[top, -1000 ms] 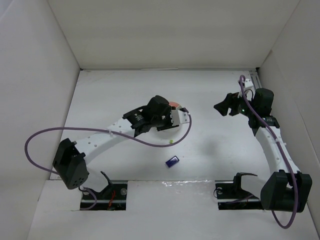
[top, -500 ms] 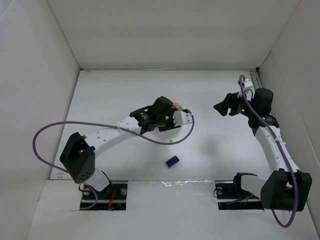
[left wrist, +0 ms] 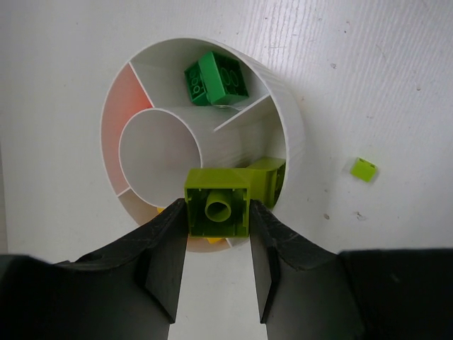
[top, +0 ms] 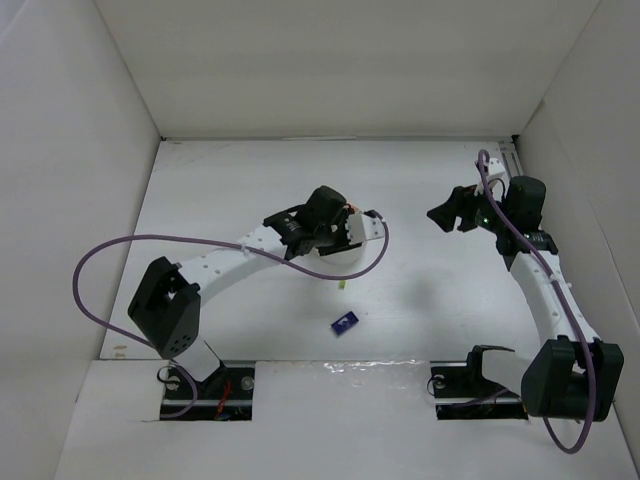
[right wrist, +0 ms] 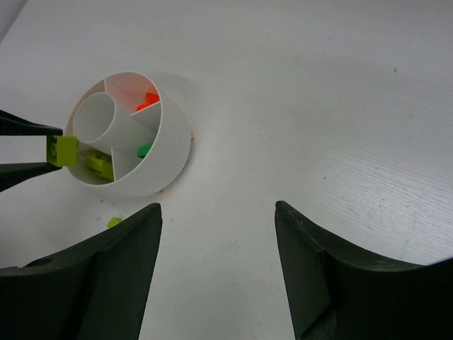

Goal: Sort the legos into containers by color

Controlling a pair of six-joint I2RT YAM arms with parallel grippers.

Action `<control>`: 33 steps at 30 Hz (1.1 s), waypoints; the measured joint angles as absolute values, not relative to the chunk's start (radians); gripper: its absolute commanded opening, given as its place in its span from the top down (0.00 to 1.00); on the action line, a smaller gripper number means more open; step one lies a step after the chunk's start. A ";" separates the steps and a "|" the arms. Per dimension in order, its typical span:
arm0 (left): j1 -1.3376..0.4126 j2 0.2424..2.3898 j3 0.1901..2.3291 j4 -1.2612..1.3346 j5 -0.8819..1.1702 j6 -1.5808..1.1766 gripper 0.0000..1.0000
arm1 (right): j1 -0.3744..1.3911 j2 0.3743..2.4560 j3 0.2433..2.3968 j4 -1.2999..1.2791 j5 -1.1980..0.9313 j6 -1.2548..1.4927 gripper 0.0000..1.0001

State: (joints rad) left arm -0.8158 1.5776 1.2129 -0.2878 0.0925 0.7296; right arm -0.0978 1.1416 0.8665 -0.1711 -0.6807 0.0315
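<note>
Gripping a lime lego (left wrist: 216,193) by two opposite sides, the left gripper (left wrist: 217,219) holds it with its hollow underside facing the wrist camera. The jaws are closed on it. The lego sits at the rim of the white dish (left wrist: 294,142), over the edge of the round centre cup (left wrist: 159,149) on the side nearest the gripper. How high it hangs above the dish cannot be told.

Inside the dish, two green legos (left wrist: 216,78) lie in the wedge farthest from the left gripper. A second lime lego (left wrist: 267,177) lies in the wedge just beside the held one. An orange lego (right wrist: 147,99) rests in the orange-tinted wedge, and yellow pieces (left wrist: 163,210) show partly under the jaws.

Outside the dish, a small lime piece (left wrist: 364,169) lies on the table (top: 230,190) near the rim. A blue lego (top: 344,322) lies farther out, toward the arm bases.

The right gripper (right wrist: 216,262) hangs well apart from the dish, its jaws spread wide with nothing between them.
</note>
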 measured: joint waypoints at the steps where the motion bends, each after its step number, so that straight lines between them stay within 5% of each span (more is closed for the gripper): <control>1: -0.815 1.578 1.214 -0.286 0.093 0.732 0.64 | -0.098 1.142 0.867 -0.171 -0.681 0.031 0.30; 13: -0.814 1.578 1.222 -0.277 0.092 0.743 0.49 | -0.098 1.142 0.867 -0.171 -0.681 0.031 0.30; 33: -0.778 1.414 1.154 -0.275 0.277 0.673 0.56 | -0.098 1.142 0.867 -0.171 -0.681 0.031 0.30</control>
State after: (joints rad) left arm -0.7784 1.4136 1.1538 -0.2752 0.2768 0.6727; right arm -0.0978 1.1416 0.8665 -0.1711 -0.6811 0.0315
